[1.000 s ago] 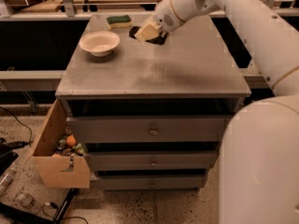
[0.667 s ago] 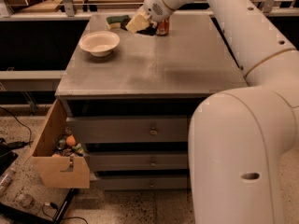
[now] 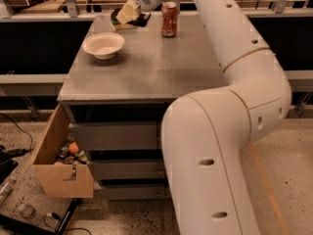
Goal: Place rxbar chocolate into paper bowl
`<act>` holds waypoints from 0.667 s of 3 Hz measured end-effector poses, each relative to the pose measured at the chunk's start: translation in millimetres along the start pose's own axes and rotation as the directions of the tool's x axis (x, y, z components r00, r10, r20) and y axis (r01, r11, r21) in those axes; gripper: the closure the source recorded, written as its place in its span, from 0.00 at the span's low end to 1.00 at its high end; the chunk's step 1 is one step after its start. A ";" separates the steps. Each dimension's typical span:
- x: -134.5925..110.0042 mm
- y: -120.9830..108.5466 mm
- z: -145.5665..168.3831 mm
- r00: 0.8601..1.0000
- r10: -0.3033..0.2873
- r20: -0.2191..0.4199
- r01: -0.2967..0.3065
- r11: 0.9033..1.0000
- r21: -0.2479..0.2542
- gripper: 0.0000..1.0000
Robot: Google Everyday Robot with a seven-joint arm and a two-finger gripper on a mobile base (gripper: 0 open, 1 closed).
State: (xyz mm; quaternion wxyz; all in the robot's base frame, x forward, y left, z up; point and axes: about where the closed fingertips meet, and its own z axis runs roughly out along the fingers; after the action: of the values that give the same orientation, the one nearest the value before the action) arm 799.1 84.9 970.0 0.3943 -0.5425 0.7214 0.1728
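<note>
Grey metal tabletop [image 3: 156,67] of a drawer cabinet [image 3: 117,136] is seen standing on a speckled floor [image 3: 288,180], with dark railings and benches behind it.

The gripper [image 3: 128,12], tan at its tip, is located low over the far left part of the tabletop, at about 11 o'clock from the centre. It is clenched.

The rxbar chocolate [image 3: 143,19], a flat dark brown-black wrapper, is seen at 4 o'clock of the gripper, right against its lower edge. Whether it is grasped or merely lies beside the gripper cannot be told. It is not in the bowl.

A green-and-yellow sponge [image 3: 119,26] is noted at 7 o'clock of the gripper, partly hidden beneath it.

A red soda can [image 3: 169,19] stands upright at 3 o'clock of the gripper, near but apart from it.

The paper bowl [image 3: 88,42], round, off-white and shallow with a flared rim, is set on the left side of the tabletop, at 7 o'clock of the gripper and well apart from the wrapper. Nothing is seen inside it.

The white jointed arm [image 3: 234,38] is routed from the lower right foreground up and over the table's right side.

A brown cardboard box [image 3: 63,180] holding small items is found at 7 o'clock of the cabinet, against its left side.
</note>
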 end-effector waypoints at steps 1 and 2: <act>-4.3 -1.9 24.9 0.999 0.034 0.004 -0.034 0.999 0.005 1.00; -11.7 1.0 54.5 0.998 0.057 0.035 -0.057 0.998 -0.019 1.00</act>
State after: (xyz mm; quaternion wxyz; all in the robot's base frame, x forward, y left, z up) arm 820.2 129.7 944.3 0.3971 -0.5220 0.7280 0.1999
